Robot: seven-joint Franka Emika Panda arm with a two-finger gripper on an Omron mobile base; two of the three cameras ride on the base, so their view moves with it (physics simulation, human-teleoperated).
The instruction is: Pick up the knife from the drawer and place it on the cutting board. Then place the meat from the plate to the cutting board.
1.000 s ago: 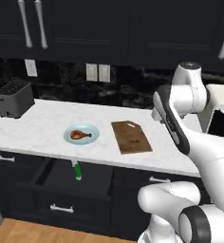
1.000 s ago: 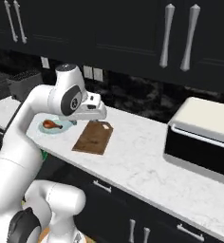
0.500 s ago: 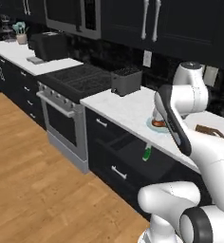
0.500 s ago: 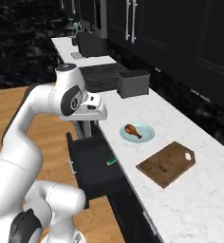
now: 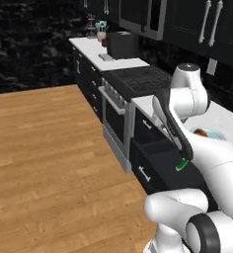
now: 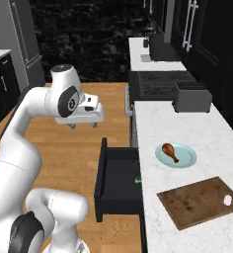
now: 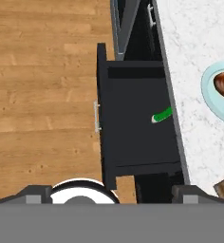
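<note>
Knife (image 7: 162, 115) lies in the pulled-out drawer (image 7: 133, 118); we hang the gripper (image 6: 82, 125) above, fingers apart, for reaching down.

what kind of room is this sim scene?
A rendered home kitchen, by the look of it: a stove set in a white marble counter, a toaster on it, and black cabinets with an open drawer over a wood floor.

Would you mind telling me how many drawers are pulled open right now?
1: the drawer below the counter edge near the plate, with the knife inside; others may be hidden.
</note>
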